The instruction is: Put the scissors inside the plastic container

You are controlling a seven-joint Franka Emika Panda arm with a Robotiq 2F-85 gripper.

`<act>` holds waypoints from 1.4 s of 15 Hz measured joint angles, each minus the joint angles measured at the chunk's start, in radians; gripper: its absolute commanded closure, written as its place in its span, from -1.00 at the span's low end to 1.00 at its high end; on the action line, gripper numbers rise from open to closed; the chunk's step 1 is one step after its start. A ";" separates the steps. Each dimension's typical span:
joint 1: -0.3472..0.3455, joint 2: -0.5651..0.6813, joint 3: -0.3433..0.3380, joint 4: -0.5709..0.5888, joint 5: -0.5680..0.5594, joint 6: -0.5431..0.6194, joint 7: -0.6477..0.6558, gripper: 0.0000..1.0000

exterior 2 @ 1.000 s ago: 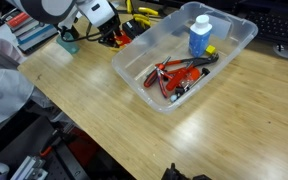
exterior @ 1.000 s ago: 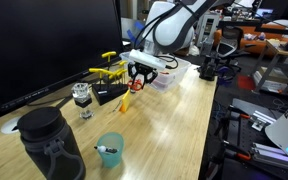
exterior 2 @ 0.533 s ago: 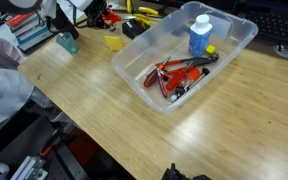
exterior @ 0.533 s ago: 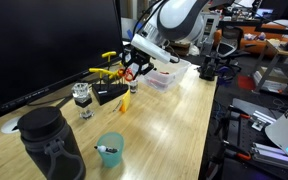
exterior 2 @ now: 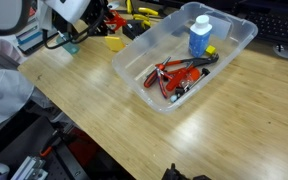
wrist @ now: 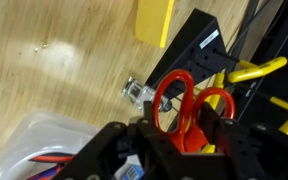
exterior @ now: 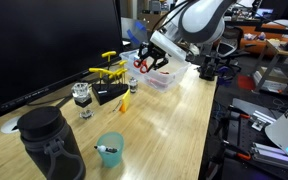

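Note:
My gripper (exterior: 150, 62) is shut on the scissors (exterior: 141, 64), a small pair with orange-red handles, and holds them in the air beside the near end of the plastic container (exterior: 170, 78). In the wrist view the scissors (wrist: 192, 132) sit handles outward between my fingers (wrist: 179, 118), with a corner of the clear tub (wrist: 29, 140) below at the left. In an exterior view the tub (exterior 2: 236, 45) holds a red-handled tool (exterior 2: 169, 75) and a white-capped blue bottle (exterior 2: 199, 35). My arm is at that view's top left edge, and the scissors are not clear there.
A black holder (exterior: 109, 92) with yellow-handled tools (exterior: 108, 70) stands by the monitor (exterior: 44, 40). A glass jar (exterior: 81, 97), a dark jug (exterior: 49, 140) and a teal cup (exterior: 109, 150) stand along the wooden table. A yellow block (wrist: 154, 22) lies near the holder.
My gripper has risen from the black holder with the scissors and moved toward the tub. The scissors now hang higher and closer to the container.

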 measured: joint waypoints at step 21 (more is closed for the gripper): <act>0.022 0.004 -0.162 -0.126 0.006 0.195 0.128 -0.45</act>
